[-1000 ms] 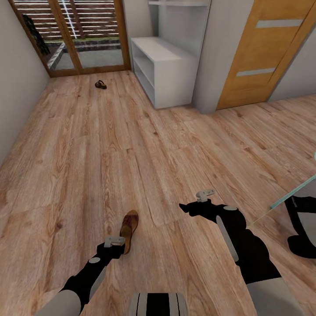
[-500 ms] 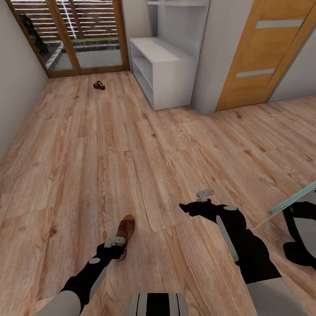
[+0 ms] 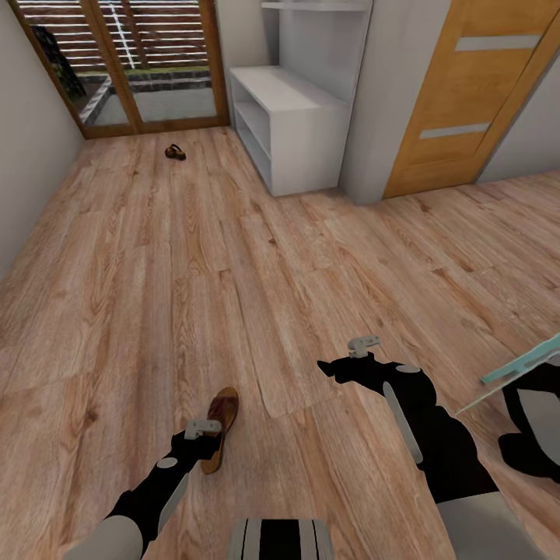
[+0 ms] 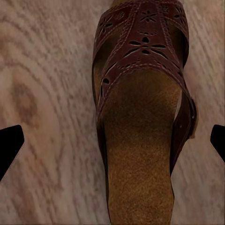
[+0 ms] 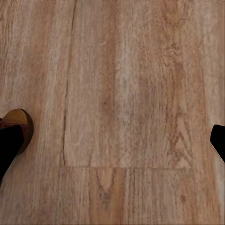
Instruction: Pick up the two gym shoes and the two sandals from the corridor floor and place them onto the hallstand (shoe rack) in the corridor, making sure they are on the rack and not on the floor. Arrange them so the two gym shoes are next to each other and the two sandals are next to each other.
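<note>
Left pincer point(image 4: 112, 140) gapes over the near sandal point(image 4: 143, 112); right pincer point(image 5: 112, 140) open too. Descend straight, pinching across the straps at 12 o'clock.

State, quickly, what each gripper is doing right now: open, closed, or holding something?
Left gripper: open, fingertips apart on either side of the sandal, not gripping it.
Right gripper: open, holding nothing, above bare floor.

Home entry corridor, light brown wood-plank floor point(image 3: 233, 272), pale grey-white shoe bench point(image 3: 292, 124) upper centre, orange wooden door point(image 3: 467, 93) upper right, glazed wood-framed doors point(image 3: 132, 62) upper left
</note>
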`<state>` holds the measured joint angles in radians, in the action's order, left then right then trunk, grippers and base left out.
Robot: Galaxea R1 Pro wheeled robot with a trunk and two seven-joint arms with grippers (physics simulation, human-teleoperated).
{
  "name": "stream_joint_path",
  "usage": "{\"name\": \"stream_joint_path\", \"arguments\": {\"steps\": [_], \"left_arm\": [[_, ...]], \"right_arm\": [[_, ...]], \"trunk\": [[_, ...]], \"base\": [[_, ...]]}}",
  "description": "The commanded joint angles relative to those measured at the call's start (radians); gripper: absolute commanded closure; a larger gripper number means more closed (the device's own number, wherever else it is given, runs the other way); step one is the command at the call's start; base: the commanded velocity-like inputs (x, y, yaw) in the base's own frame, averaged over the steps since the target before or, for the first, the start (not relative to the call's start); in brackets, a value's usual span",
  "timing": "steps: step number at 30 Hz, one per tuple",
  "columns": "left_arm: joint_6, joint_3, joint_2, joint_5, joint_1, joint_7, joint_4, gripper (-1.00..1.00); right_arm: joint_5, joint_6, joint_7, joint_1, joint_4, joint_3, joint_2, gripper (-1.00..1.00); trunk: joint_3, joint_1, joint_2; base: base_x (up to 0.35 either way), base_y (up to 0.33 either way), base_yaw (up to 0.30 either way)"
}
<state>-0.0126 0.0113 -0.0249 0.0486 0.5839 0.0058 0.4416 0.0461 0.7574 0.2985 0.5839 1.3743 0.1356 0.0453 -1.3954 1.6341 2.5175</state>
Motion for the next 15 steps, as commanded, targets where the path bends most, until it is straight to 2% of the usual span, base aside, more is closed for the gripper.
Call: {"name": "stream_joint_path", "arguments": {"steps": [1,12,15], "left_arm": [[-0.002,0.001,0.0,0.005,0.0,0.001,0.0,-1.0],[-0.005,0.002,-0.001,0.005,-0.001,-0.006,0.0,-1.0],[-0.006,0.001,-0.001,0.005,-0.001,-0.008,0.0,-1.0]], "right_arm": [[0.004,0.005,-0.001,0.001,0.001,0.001,0.001,-1.0],[0.006,0.005,-0.002,0.001,0.002,0.001,-0.001,-1.0],[0.006,0.005,-0.002,0.001,0.004,0.001,-0.001,-1.0]], "trunk": [[-0.001,0.0,0.0],[-0.001,0.0,0.0],[-0.014,0.001,0.001]], "base": [[0.097,0.0,0.0],[0.02,0.0,0.0],[0.001,0.0,0.0]]}}
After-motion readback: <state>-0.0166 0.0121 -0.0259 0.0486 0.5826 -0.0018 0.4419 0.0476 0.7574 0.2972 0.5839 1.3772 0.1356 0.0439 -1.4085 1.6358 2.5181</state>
